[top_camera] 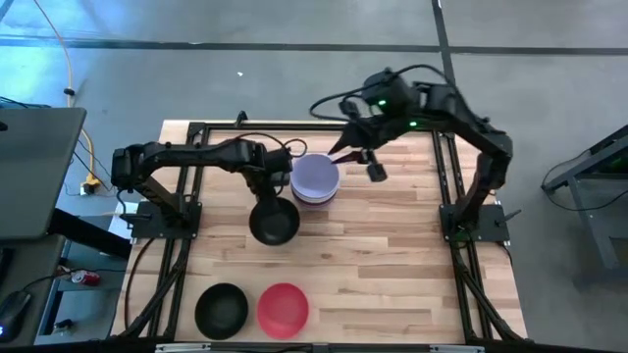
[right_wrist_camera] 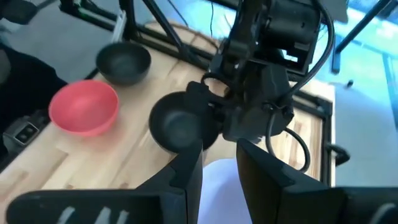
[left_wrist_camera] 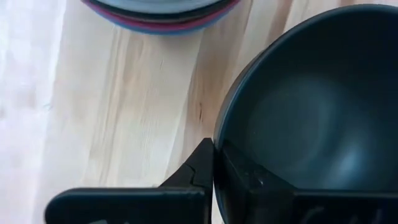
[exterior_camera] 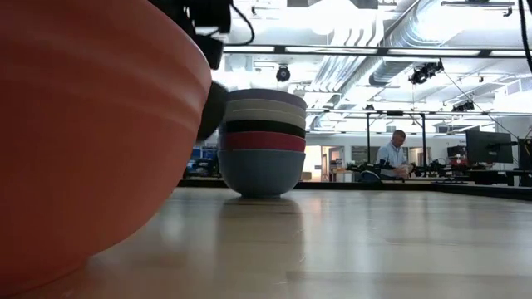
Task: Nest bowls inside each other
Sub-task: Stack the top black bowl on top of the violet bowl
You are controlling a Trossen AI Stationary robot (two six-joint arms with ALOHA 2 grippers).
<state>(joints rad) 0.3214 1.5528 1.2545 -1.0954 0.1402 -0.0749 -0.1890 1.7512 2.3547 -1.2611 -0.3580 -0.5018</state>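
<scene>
Bowls sit in three places on the wooden table point(top_camera: 392, 255). A nested stack point(top_camera: 316, 179) stands near the middle toward the far edge; from the low view its layers read, bottom to top, blue, red, black, white, then a lavender bowl point(exterior_camera: 268, 98) on top.

The left gripper point(top_camera: 263, 188) has its fingers pinched shut on the rim of a black bowl point(top_camera: 275, 221), which is just beside the stack on the near side. In the left wrist view one finger point(left_wrist_camera: 193, 174) is outside the rim and the other inside it, with the dark hollow of this bowl point(left_wrist_camera: 311, 106) filling much of the view and the edge of the stack at the far end. The right wrist view shows the same bowl point(right_wrist_camera: 177, 124) tilted in the left arm's grip. It is lifted clear of the table.

The right gripper point(top_camera: 371, 162) hovers well above the stack's height, on the far right side, its fingers point(right_wrist_camera: 186, 171) apart with a narrow gap and nothing between them.

Near the front edge of the table, well apart from the stack, a second black bowl point(top_camera: 221, 309) and a red bowl point(top_camera: 284, 308) lie side by side, both open side up. The red one looms large in the low view.

A person point(exterior_camera: 391, 156) sits in the room far behind the table.
</scene>
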